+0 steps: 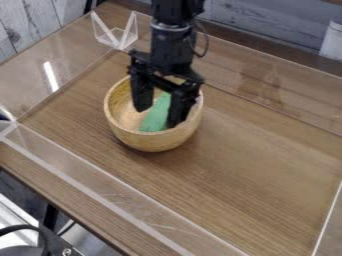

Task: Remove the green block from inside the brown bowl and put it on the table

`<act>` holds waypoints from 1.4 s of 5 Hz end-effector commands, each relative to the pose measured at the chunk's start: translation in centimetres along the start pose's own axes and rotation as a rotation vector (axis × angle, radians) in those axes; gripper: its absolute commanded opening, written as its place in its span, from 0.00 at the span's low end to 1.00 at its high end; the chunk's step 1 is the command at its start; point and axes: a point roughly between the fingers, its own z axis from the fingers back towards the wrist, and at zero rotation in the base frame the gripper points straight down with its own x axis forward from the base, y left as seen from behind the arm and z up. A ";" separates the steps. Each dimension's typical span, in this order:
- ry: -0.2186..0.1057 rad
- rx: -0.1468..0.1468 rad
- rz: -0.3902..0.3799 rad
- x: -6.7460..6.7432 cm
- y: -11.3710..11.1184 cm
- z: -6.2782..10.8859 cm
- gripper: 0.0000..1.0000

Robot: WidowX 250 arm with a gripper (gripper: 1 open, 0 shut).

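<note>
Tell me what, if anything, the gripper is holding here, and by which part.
Nothing is held: the black gripper stands open, its fingers around the bright green rectangular block inside the tan wooden bowl.

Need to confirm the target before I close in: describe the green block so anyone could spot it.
On the wood-grain table sits a round tan bowl. Inside it, between the black jaws, lies the green block, a small elongated bar. Its bright green sets it apart from the tan wood and black gripper.
</note>
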 end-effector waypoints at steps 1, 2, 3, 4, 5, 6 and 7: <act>-0.087 0.012 -0.006 0.7 1.3 0.9 1.00; -0.089 0.012 -0.015 1.3 1.1 0.1 1.00; -0.093 0.014 -0.026 1.9 0.6 -0.5 1.00; -0.098 0.016 -0.035 2.3 0.2 -0.9 1.00; -0.102 0.015 -0.038 2.6 0.2 -0.9 1.00; -0.110 0.011 -0.040 2.6 0.0 -0.5 1.00; -0.121 0.007 -0.042 2.5 -0.2 0.0 1.00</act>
